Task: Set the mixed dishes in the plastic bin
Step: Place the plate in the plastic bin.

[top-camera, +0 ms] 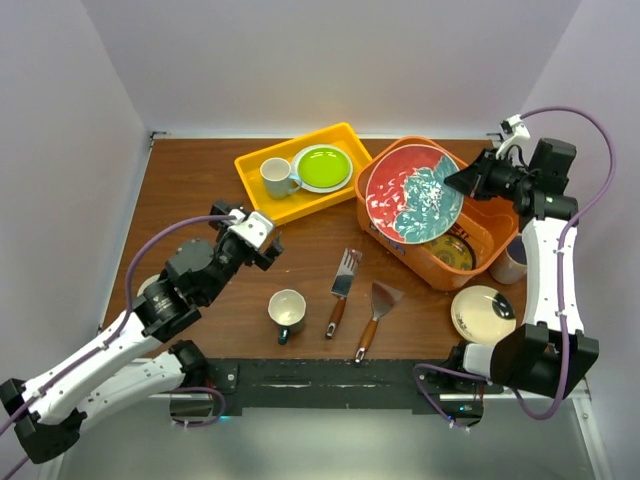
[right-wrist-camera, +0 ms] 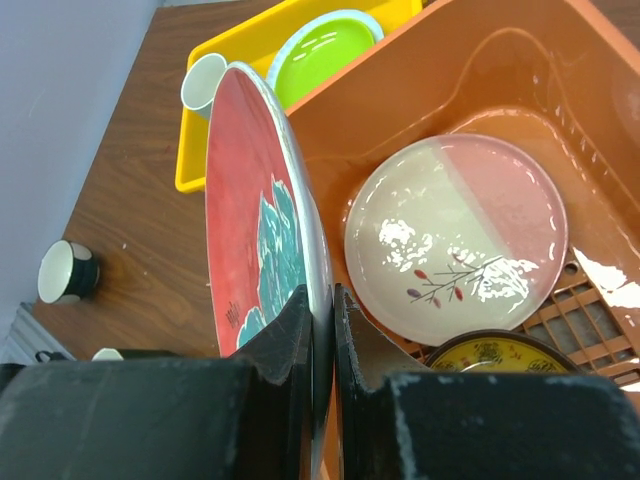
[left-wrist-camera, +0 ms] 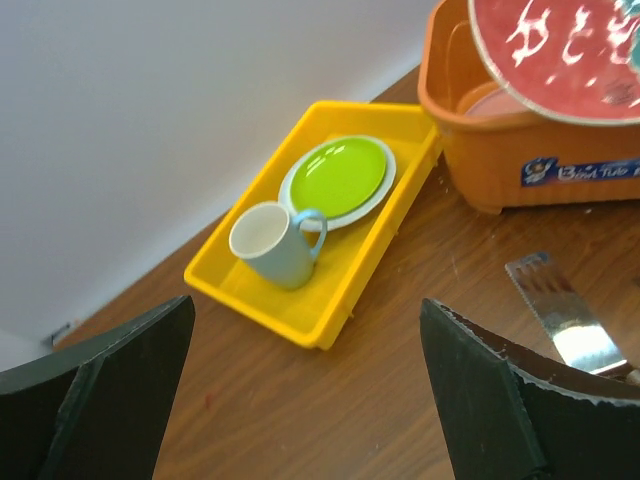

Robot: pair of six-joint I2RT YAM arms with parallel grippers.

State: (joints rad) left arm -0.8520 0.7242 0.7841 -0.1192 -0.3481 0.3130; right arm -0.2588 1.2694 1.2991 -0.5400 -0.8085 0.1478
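My right gripper (top-camera: 462, 182) (right-wrist-camera: 322, 310) is shut on the rim of a red plate (top-camera: 413, 193) (right-wrist-camera: 245, 200) with a teal pattern, holding it tilted on edge over the orange plastic bin (top-camera: 405, 255) (right-wrist-camera: 420, 90). Inside the bin lie a pink-and-cream plate (right-wrist-camera: 455, 235) and a yellow patterned plate (right-wrist-camera: 500, 355). A dark-teal mug (top-camera: 287, 312) stands on the table near the front. A cream plate (top-camera: 483, 313) lies by the right arm's base. A lime green plate (top-camera: 322, 167) (left-wrist-camera: 338, 177) rests in the yellow tray. My left gripper (top-camera: 258, 238) (left-wrist-camera: 305, 390) hangs open and empty over bare table, near the tray's front edge.
The yellow tray (top-camera: 255, 200) (left-wrist-camera: 330, 310) at the back also holds a white mug with a pale-blue handle (top-camera: 277, 177) (left-wrist-camera: 272, 243). Two wooden-handled spatulas (top-camera: 343, 285) (top-camera: 377, 310) lie mid-table. A pale cup (top-camera: 510, 262) stands right of the bin, behind the right arm.
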